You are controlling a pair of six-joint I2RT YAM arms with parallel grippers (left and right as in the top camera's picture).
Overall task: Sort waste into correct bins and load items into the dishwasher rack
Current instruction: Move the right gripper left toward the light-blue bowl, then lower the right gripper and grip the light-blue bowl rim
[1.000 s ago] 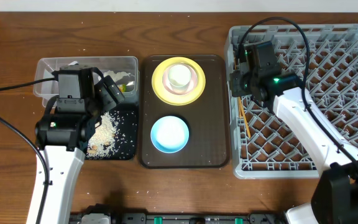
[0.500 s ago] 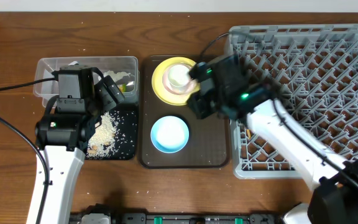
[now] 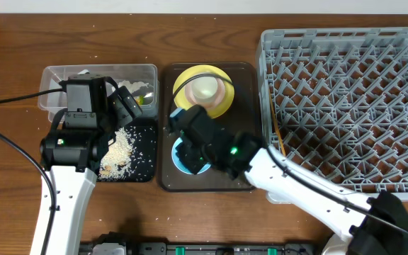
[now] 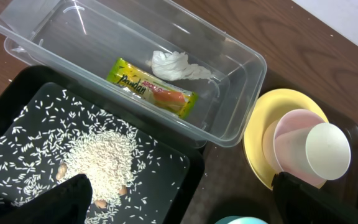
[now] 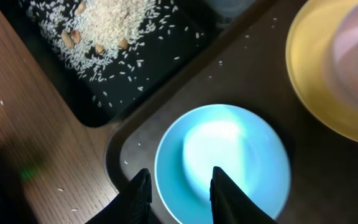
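Light blue bowl [image 5: 229, 158] next in line, by the look of it. Sat on the brown serving tray [image 3: 246, 120], just below the yellow plate [image 4: 257, 146] with its pink bowl [image 4: 288, 127] and white cup [image 4: 327, 146]. Swung the right end effector [image 5: 180, 177] off the dishwasher rack [image 3: 346, 92] and across the tray to hover over the bowl's near rim, jaws parted a little, nothing between them. Left the wooden chopsticks [image 3: 280, 138] lying along the rack's left edge, so judged that load done. Kept the left end effector [image 4: 179, 186] spread wide and empty above the black tray [image 4: 188, 171] of rice [image 4: 98, 155]. Saw wrapper [image 4: 151, 87] and tissue [image 4: 176, 62] already in the clear tub [image 4: 241, 93].
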